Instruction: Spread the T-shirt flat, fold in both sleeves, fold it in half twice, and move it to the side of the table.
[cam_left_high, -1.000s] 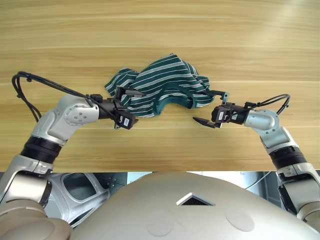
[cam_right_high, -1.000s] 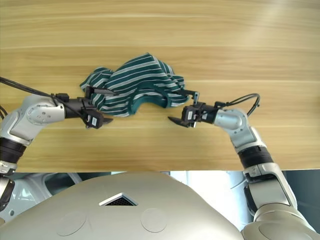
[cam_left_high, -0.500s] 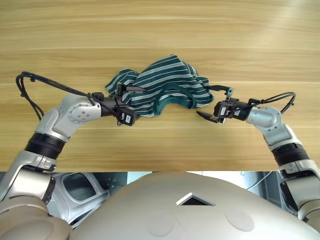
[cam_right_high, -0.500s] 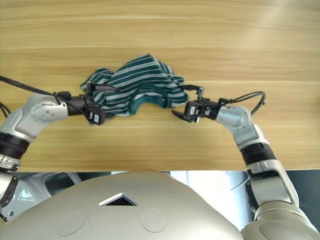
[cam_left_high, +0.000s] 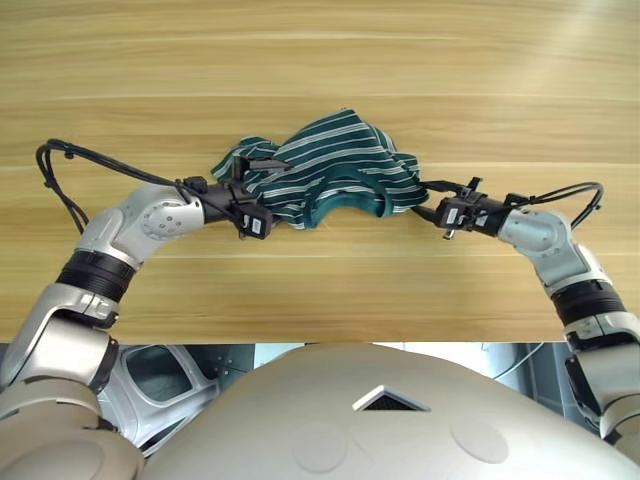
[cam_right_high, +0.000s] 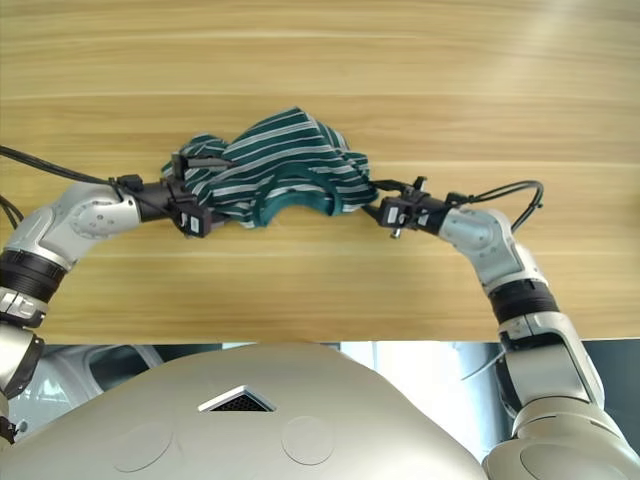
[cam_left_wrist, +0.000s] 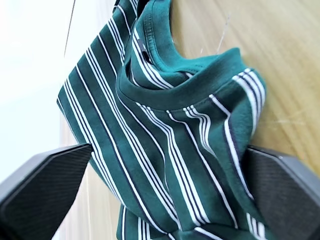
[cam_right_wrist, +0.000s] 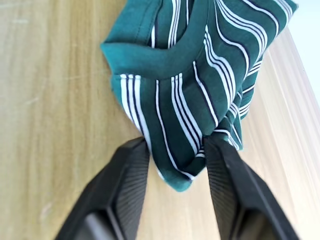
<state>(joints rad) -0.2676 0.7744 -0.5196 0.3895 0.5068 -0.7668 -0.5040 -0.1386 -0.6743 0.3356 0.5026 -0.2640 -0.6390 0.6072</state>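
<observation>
The T-shirt (cam_left_high: 335, 160), dark green with thin white stripes, is lying crumpled in a heap around the middle of the wooden counter (cam_left_high: 320, 60), bunched up rather than spread flat. Its plain green neckband (cam_left_high: 348, 200) is curving along the near edge of the heap, facing the robot.

The right tool (cam_left_high: 427, 200) is sitting at the heap's right end, low against the counter. In the right wrist view its two black fingers (cam_right_wrist: 125, 185) are pinching a bunched fold of striped cloth: the fabric is filling the narrow gap and pressing against both inner faces, with a small tip of the fold poking out just past them.

The left tool (cam_left_high: 264, 192) is sitting at the heap's left end. Its fingers are standing spread wide, one over the cloth and one down near the counter. In the left wrist view the striped fabric and part of the neckband are lying between them, the cloth touching one finger (cam_left_wrist: 285, 190), without being squeezed.

Both arms are stretching inward from the near edge of the counter, one on each side of the heap. A black cable (cam_left_high: 60, 165) is looping off the left forearm over the wood, and another (cam_left_high: 585, 190) is arching beside the right wrist.
</observation>
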